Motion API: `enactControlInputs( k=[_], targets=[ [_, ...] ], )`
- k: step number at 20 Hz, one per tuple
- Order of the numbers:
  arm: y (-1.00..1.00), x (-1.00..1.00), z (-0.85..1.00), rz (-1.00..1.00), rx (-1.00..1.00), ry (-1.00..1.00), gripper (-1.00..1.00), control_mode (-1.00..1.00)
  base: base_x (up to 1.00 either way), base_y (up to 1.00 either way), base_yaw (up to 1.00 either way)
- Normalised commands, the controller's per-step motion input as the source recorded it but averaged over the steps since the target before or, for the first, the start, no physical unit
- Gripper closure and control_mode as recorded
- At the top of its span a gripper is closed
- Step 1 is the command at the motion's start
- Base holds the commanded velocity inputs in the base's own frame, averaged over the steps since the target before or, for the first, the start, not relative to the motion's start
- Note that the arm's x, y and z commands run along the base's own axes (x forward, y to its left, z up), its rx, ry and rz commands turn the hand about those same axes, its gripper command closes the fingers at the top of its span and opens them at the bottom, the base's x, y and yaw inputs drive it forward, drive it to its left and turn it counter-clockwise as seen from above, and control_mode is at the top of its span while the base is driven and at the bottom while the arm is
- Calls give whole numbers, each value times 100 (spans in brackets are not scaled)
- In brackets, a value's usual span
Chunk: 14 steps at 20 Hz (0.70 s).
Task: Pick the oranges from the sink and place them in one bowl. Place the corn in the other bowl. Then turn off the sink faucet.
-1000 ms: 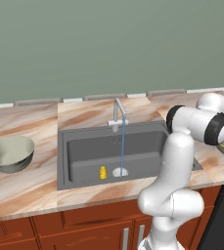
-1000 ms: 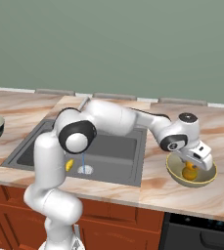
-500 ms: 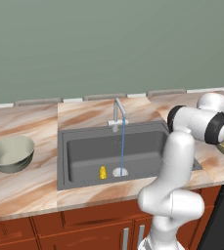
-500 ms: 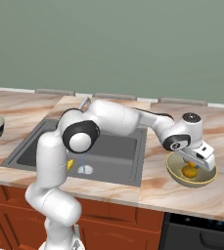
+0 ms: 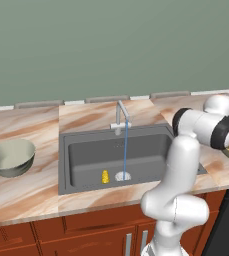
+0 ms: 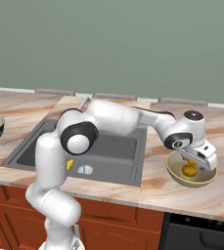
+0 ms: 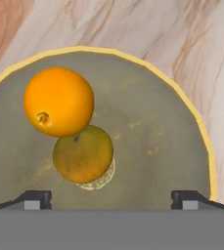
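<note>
claw point(image 6: 197, 157): hangs just over the khaki bowl, jaws spread wide with nothing between them; in the hand view its two tips point(image 7: 33, 199) stand far apart at the bottom
oranges point(image 7: 58, 101): both in the khaki bowl, touching; the bright one lies partly over the duller one point(image 7: 83, 154)
khaki bowl point(image 6: 174, 171): on the worktop to the right of the sink, near the front edge; yellowish rim, olive inside
corn point(image 5: 105, 176): on the sink floor, just left of the drain
sink point(image 5: 81, 162): dark basin set in the worktop point(image 5: 31, 187)
drain point(image 5: 123, 176): pale round disc on the sink floor, where the water lands
faucet point(image 5: 120, 116): at the back edge of the sink, a thin blue stream falling from its spout
grey-green bowl point(image 5: 11, 157): on the worktop well left of the sink, whitish inside
</note>
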Motion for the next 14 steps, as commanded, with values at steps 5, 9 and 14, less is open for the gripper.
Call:
enactControlInputs(
  k=[5,9,14],
  targets=[
    [0,-65,60,-4,0,-7,-100,-100,0,0,0],
    [26,-64,53,-2,0,-5,-100,-100,0,0,0],
    [67,-40,33,0,-3,0,-100,-100,0,0,0]
  ],
)
